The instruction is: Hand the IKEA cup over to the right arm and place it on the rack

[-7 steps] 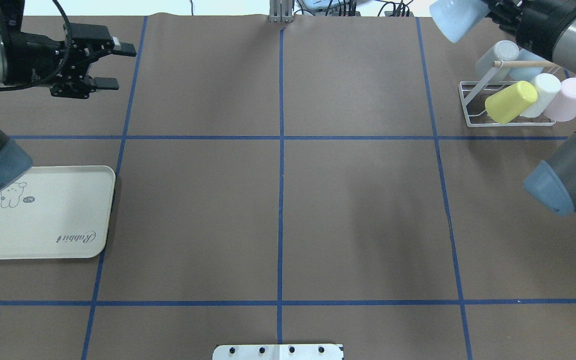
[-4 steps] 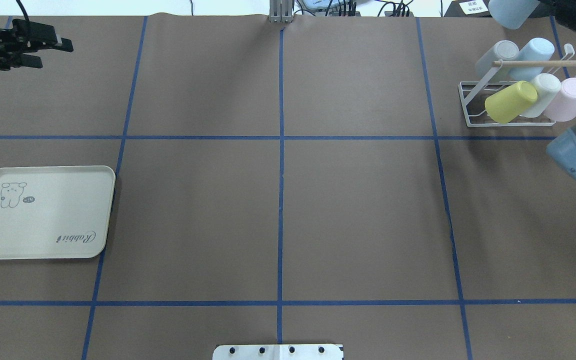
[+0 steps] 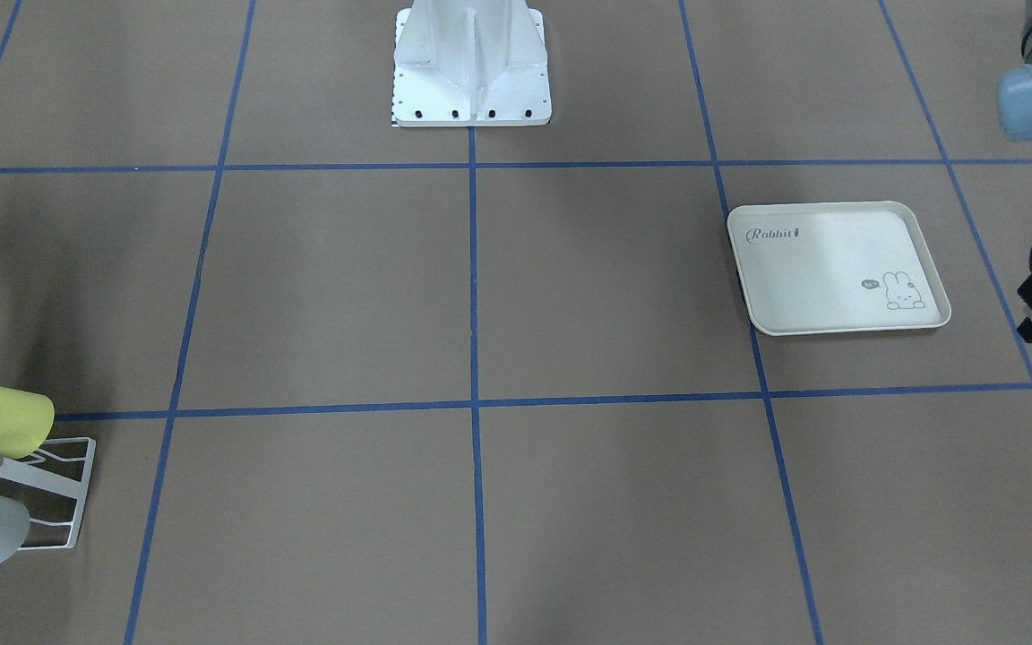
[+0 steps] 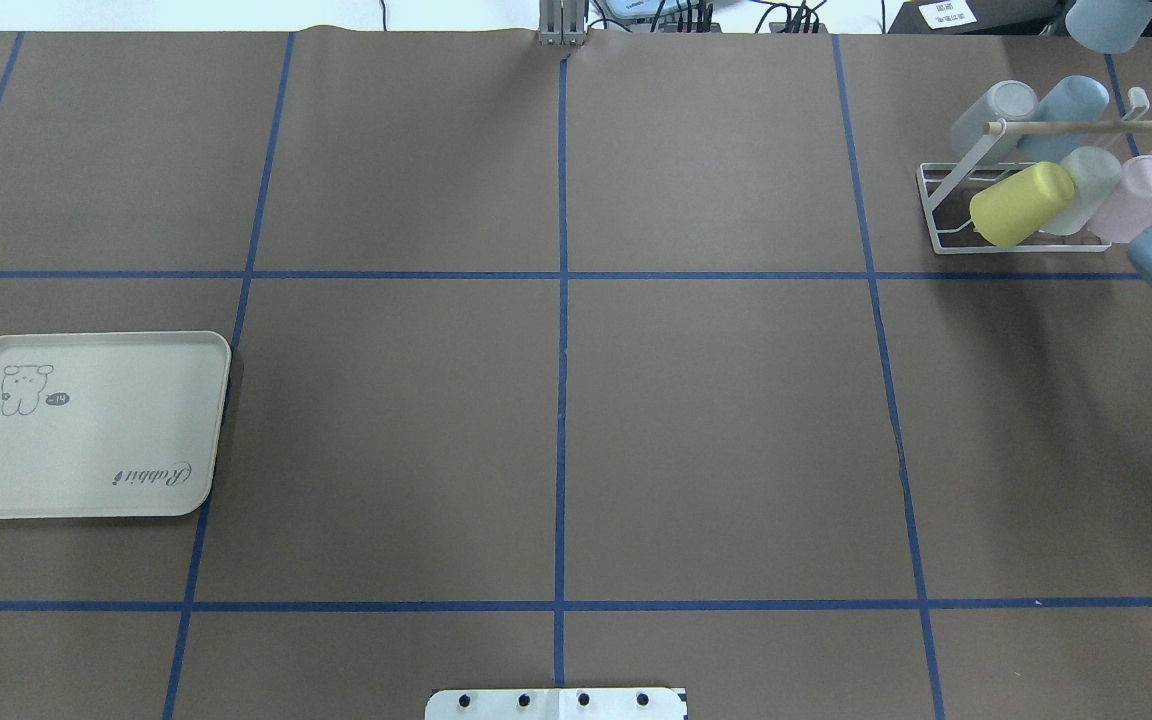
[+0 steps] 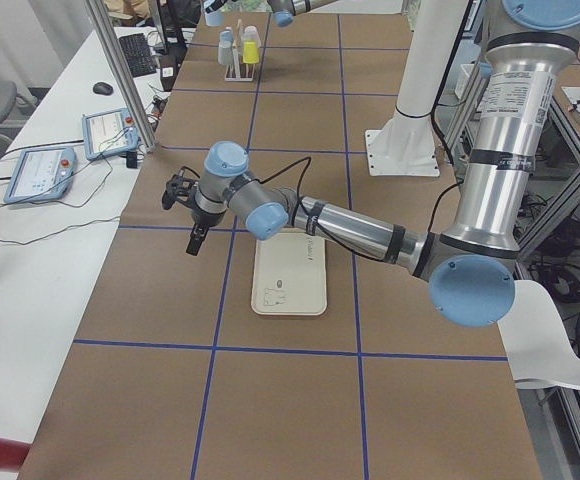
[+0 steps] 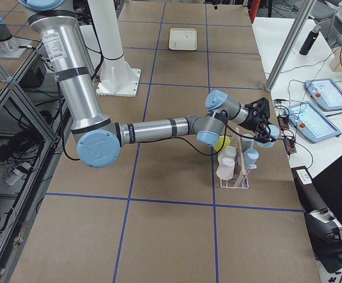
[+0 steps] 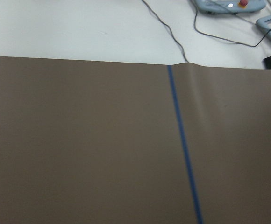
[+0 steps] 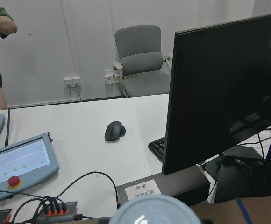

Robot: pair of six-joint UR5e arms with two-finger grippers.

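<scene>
Both arms have withdrawn toward the overhead frame's edges. Left gripper (image 5: 182, 215): far left, fingers spread, empty. IKEA cup (image 4: 1106, 22): top right corner, above the rack (image 4: 1056, 127), at the right gripper (image 6: 264, 125), whose opening cannot be told.

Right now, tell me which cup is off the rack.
The pale blue cup at the overhead view's top right corner, beyond the rack; the yellow cup, pink cup and the rest sit on it.

You see the small white wire-frame rack (image 4: 1076, 127) at the brown paper-covered table's (image 4: 716, 420) far right, five plastic cups (image 4: 1021, 205) on it; the cream rabbit-print tray (image 4: 86, 470) lies well apart, near left.
</scene>
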